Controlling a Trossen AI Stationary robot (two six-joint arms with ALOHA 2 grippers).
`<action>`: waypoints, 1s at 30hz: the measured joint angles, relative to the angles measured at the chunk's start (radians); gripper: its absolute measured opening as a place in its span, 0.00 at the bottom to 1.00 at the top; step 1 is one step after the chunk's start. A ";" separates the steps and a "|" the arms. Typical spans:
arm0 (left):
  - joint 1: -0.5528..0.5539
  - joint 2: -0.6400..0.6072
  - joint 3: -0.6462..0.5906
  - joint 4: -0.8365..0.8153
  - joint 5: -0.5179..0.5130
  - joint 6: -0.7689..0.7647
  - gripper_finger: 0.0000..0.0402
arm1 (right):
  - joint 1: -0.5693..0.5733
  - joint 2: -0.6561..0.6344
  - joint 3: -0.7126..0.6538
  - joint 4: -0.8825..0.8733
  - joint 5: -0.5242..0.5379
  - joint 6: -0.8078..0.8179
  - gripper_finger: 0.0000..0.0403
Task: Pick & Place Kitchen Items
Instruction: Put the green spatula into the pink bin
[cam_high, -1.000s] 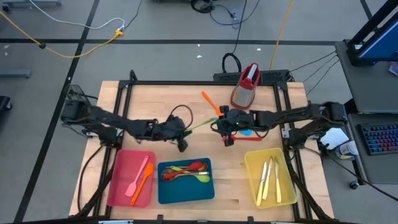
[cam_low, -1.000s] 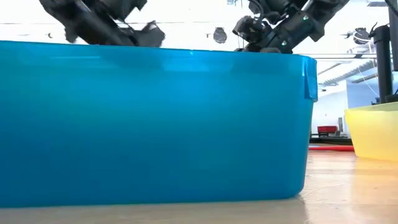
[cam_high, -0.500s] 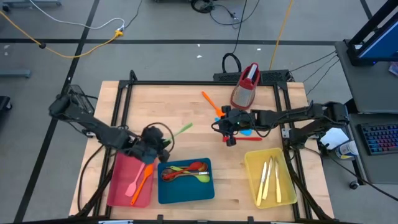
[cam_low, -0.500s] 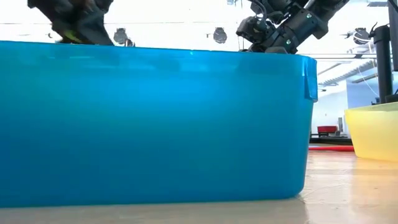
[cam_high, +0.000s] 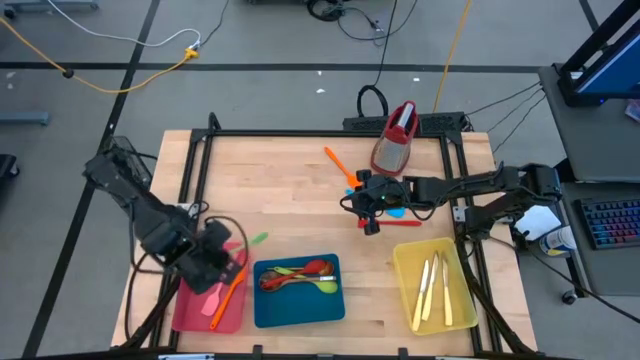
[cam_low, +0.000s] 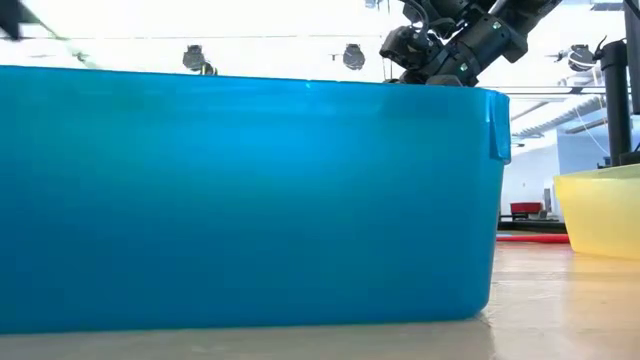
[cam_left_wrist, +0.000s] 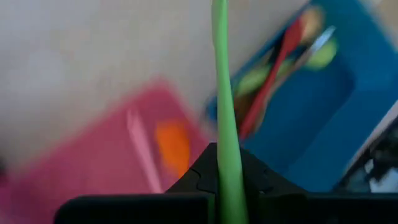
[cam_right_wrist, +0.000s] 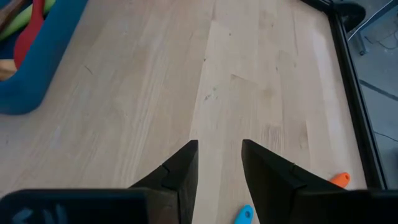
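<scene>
My left claw (cam_high: 213, 262) is clamped on the green spatula (cam_high: 252, 240), above the red tray (cam_high: 190, 300) holding pink and orange spatulas. I should lower it level, then release. My right claw (cam_right_wrist: 217, 163) hangs half open, empty, over the counter (cam_high: 290, 180) near a blue spatula (cam_right_wrist: 243, 215).

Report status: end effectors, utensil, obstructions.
Left end effector shut on green spatula, above red tray. Right end effector open, empty, mid-table. Nothing blocking.

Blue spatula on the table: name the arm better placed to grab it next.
Right. The right gripper hovers open beside the blue spatula, holding nothing. The left gripper is over the red tray, shut on a green spatula.
</scene>
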 joint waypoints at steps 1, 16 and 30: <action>-0.017 0.000 -0.007 -0.006 0.053 -0.055 0.04 | 0.000 0.000 0.000 0.000 0.000 0.000 0.29; -0.242 0.090 -0.003 -0.029 0.302 -0.438 0.03 | 0.000 0.000 0.000 0.006 0.000 0.008 0.29; -0.275 0.098 -0.004 -0.067 0.420 -0.495 0.04 | 0.000 0.001 0.000 0.143 -0.001 0.008 0.29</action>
